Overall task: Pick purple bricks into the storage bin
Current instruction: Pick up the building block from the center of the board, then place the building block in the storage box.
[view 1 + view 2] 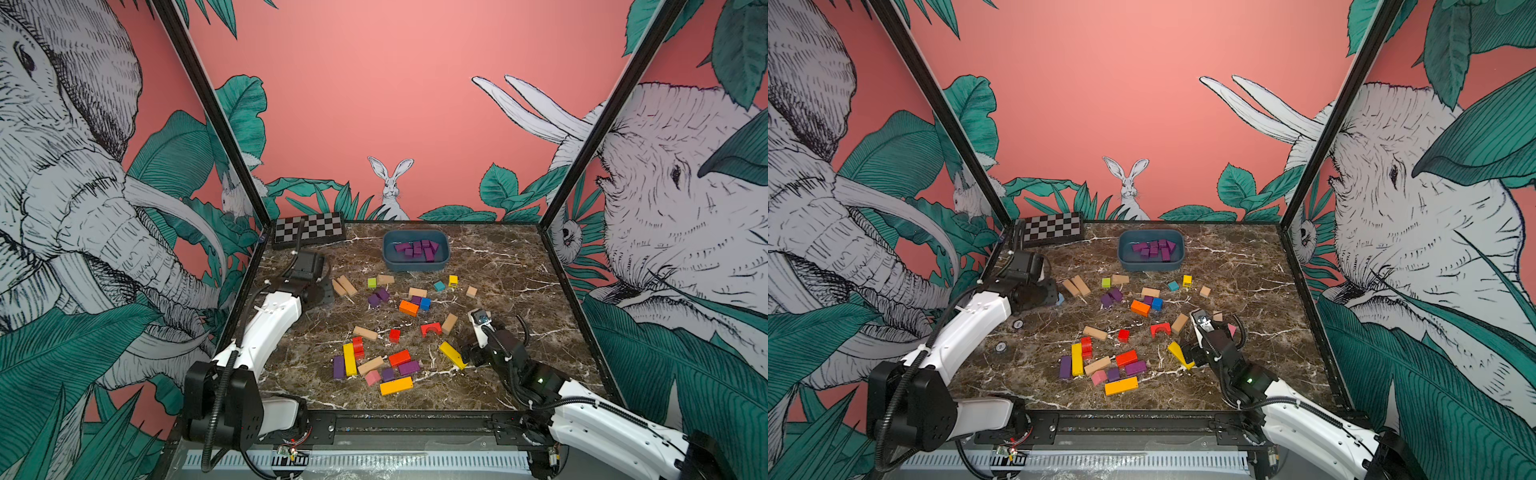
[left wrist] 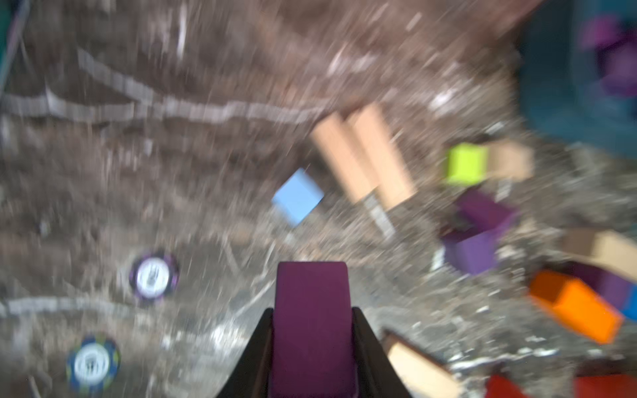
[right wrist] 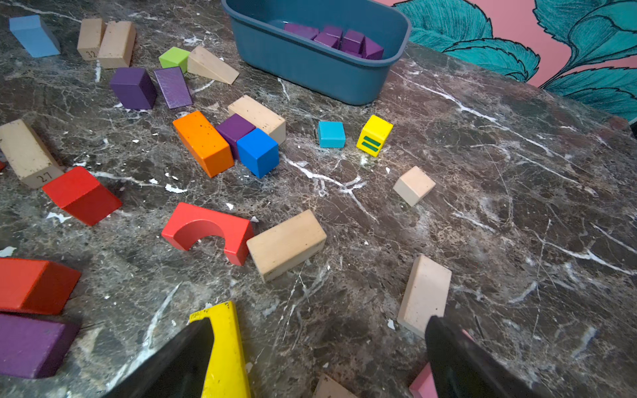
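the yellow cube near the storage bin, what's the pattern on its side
Two short dark green bars, one above the other, on the yellow cube. It shows best in the right wrist view.

A purpose-built robot test cell in a lab: three flat wall panels (image 1: 374,104) printed with a pink jungle mural of elephants, rabbits and green leaves meet at black metal frame posts (image 1: 194,75) and enclose a brown marble-patterned tabletop (image 1: 519,299). Two white robot arms (image 1: 270,328) with exposed black cables rise from a black mounting rail (image 1: 415,424) along the table's open near edge. Ahead of the right gripper (image 3: 319,327), painted and plain wooden toy blocks (image 3: 203,144) lie scattered across the marble, with a checkerboard box (image 1: 309,230) far beyond them, off to its left.
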`<control>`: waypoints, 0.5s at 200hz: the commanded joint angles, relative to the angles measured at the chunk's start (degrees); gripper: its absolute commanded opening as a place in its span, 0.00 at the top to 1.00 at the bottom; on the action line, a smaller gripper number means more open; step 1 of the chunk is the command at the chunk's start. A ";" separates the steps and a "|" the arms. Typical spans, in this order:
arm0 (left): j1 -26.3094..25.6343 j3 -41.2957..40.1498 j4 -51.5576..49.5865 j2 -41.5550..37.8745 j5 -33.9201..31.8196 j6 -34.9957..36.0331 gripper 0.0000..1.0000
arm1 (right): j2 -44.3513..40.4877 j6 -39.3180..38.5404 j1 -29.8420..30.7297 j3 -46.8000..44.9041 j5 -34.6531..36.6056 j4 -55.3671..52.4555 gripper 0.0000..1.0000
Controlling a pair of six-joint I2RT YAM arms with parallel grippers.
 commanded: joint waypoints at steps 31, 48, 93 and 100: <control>-5.88 29.33 -4.55 21.91 4.63 9.13 1.00 | -0.09 -0.21 0.32 -0.02 -0.13 1.93 0.02; -7.49 40.03 -6.48 30.28 7.05 9.63 1.00 | 0.17 -0.09 0.32 0.07 0.22 1.88 0.02; -12.64 72.06 -19.16 50.73 4.52 13.54 0.96 | 1.41 0.31 0.32 0.58 1.01 1.75 0.02; -12.67 75.89 -20.17 53.43 5.14 13.91 0.96 | 1.62 0.32 0.32 0.63 1.01 1.71 0.02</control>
